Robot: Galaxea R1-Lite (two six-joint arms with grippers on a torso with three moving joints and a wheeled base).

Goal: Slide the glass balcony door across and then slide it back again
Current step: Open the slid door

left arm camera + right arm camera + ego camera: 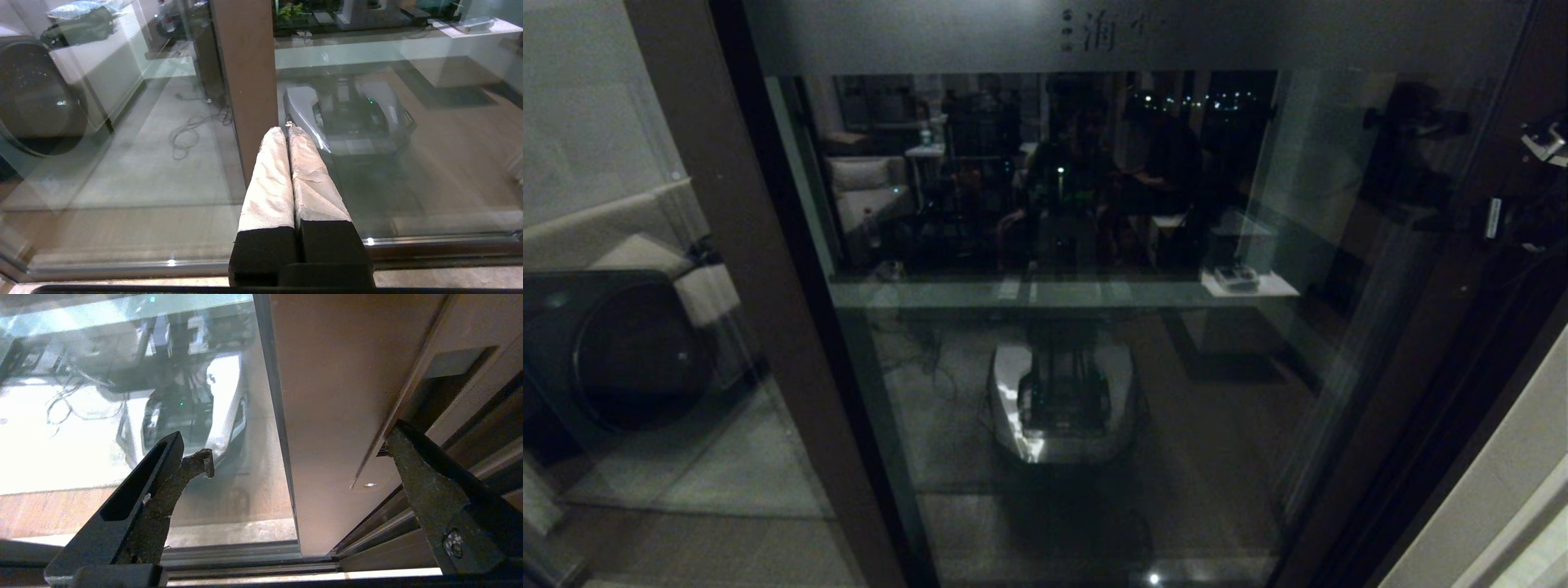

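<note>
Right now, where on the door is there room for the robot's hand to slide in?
The right pincer stands open astride the glass balcony door, its fingers either side of the brown stile. The broad glass beside the stile is bare. It is tight on the stile's other side, where the frame rails crowd in. The left pincer hangs shut, apart.

The glass balcony door (1054, 327) runs past the head view's top and bottom edges, its frosted-strip characters partly cut off. The right claw (1543, 143) shows there only as a dim sliver at the right edge. Whether its far finger (433, 473) touches the stile cannot be told.
</note>
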